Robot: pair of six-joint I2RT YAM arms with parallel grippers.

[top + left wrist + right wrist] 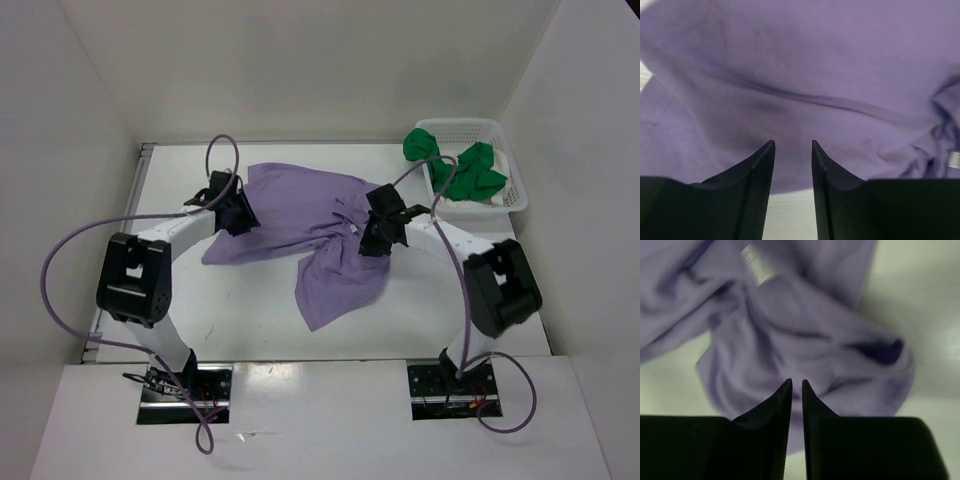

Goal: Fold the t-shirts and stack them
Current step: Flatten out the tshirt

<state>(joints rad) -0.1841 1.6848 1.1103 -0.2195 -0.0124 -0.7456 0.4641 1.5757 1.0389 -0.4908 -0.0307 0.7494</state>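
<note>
- The two arms rise from the near edge of the desk [240,310] and curve inward. Between them the lavender t-shirt [300,215] lies rumpled mid-desk, its long axis running left to right, with one flap trailing toward the near edge.
- The left tool [237,212] sits at the shirt's left edge, and the right tool [378,235] is over its right part.
- The green t-shirt [470,172] is bunched in the white basket [470,125] at the far right.
- Left wrist: the left tool [792,145] is released, its fingers apart with nothing between them. The lavender t-shirt [815,60] fills the view beyond the tips, a crease running across it.
- Right wrist, blurred: the right tool [796,382] is parted by a thin slit and grips nothing. It is above a bunched part of the lavender t-shirt [805,340].
</note>
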